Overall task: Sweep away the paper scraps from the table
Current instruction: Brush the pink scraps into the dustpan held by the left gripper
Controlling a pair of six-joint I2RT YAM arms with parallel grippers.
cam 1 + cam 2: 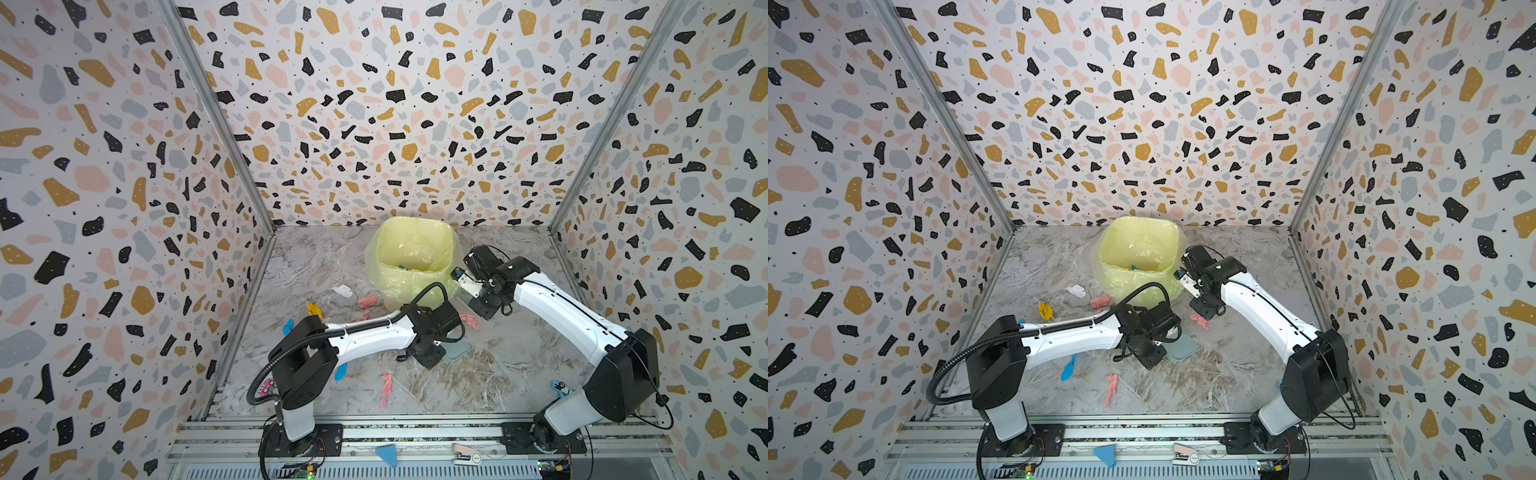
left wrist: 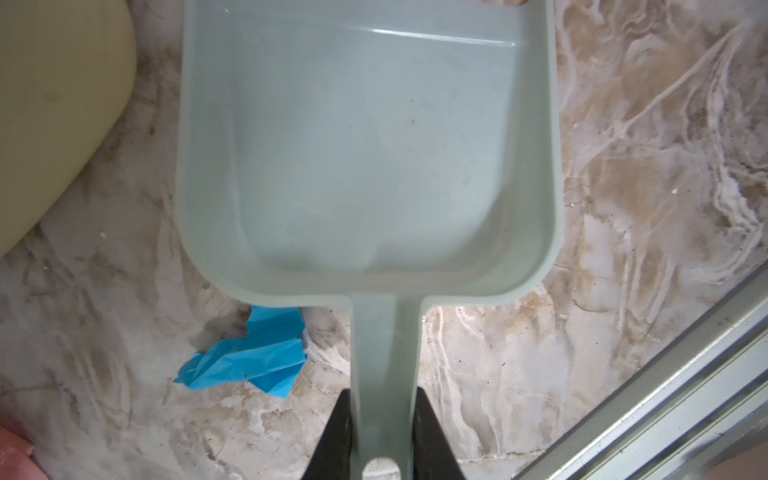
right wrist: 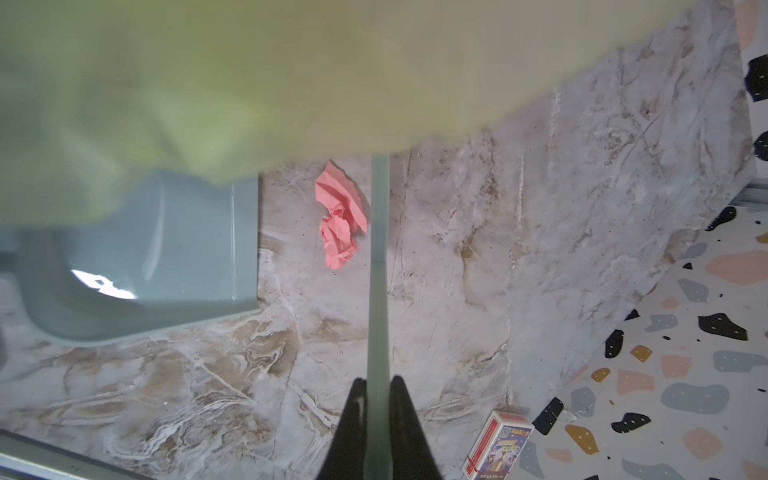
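The left gripper [image 2: 384,401] has its black fingers clamped on the flat stem of a pale grey-green plastic dustpan [image 2: 365,145]. The dustpan is a smooth, glossy scoop with rounded back corners, a raised rim and a straight open lip. It sits low over the marble-patterned table [image 1: 511,374], which is veined in grey, white and brown; whether the two touch cannot be told.

The right gripper [image 3: 378,388] is closed on a slim pale green plastic handle [image 3: 379,291], seen edge-on as a narrow strip. The handle's far end is hidden behind blurred yellow film. That film is the translucent yellow plastic bag lining a squarish bin [image 1: 411,253] at the back middle of the table, wrinkled and slack over the rim.

The paper scraps [image 1: 368,301] lie scattered on the table.
- A crumpled pink scrap [image 3: 340,220] lies just beside the handle and near the dustpan's lip.
- A creased bright blue scrap [image 2: 249,357] lies beside the dustpan's stem, at its back edge.
- In a top view, a white crumpled piece [image 1: 343,291] and a yellow twisted piece [image 1: 313,309] lie left of the bin.
- A long pink strip [image 1: 385,388] lies toward the front edge.

A small printed card box [image 3: 498,444] rests near the terrazzo-speckled wall panel [image 3: 665,374].
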